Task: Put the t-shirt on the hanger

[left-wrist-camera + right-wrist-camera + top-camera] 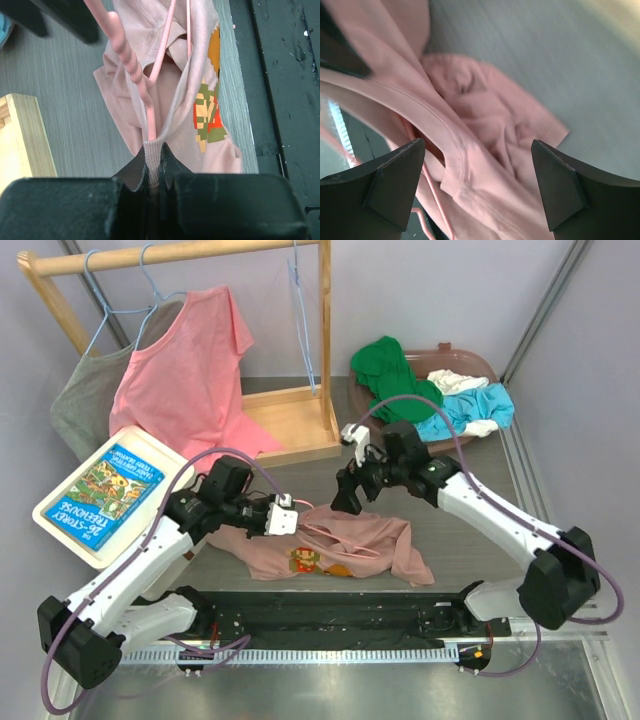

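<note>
The mauve-pink t-shirt (365, 545) lies crumpled on the table, its pixel figure (308, 560) facing up. My left gripper (287, 520) is shut on the ribbed collar (152, 157) and lifts that edge. The salmon-pink hanger (134, 67) runs down into the collar right at the jaws. One thin arm of it lies across the shirt (340, 540). My right gripper (347, 500) is open wide and empty. It hovers just above the shirt's upper edge, and its view shows folded cloth (485, 120) between its fingers (395, 182).
A wooden rack (300, 425) at the back left carries a coral-pink shirt (185, 370), a grey shirt (88, 400) and light blue hangers (300, 310). A book on a white tray (105, 490) lies left. A basket of clothes (440, 390) stands back right.
</note>
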`<action>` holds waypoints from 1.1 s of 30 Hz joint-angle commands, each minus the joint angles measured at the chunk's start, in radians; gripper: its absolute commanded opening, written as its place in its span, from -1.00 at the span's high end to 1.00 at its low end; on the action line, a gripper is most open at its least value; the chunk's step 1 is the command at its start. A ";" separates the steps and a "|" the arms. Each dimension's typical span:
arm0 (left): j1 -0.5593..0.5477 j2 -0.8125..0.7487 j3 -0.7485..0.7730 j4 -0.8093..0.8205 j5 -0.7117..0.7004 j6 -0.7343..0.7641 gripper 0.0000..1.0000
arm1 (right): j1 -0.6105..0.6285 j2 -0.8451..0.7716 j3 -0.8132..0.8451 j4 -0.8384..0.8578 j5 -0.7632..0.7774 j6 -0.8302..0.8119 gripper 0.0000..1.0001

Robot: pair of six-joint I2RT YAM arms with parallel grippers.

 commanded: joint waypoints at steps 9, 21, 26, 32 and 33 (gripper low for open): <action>-0.006 -0.031 0.051 -0.017 0.007 -0.019 1.00 | 0.191 0.029 -0.127 -0.008 0.286 0.092 -0.90; -0.006 -0.031 0.052 0.020 -0.022 -0.102 1.00 | 0.160 0.031 -0.187 -0.009 0.468 0.074 -0.22; 0.017 -0.042 0.049 0.029 -0.033 -0.155 1.00 | 0.043 -0.015 -0.180 -0.080 0.382 0.037 0.86; 0.121 -0.058 0.052 0.077 0.036 -0.252 1.00 | -0.060 -0.079 -0.168 -0.159 0.284 -0.058 0.98; 0.121 -0.062 0.054 0.074 0.043 -0.234 1.00 | -0.083 -0.084 -0.155 -0.164 0.202 -0.057 0.84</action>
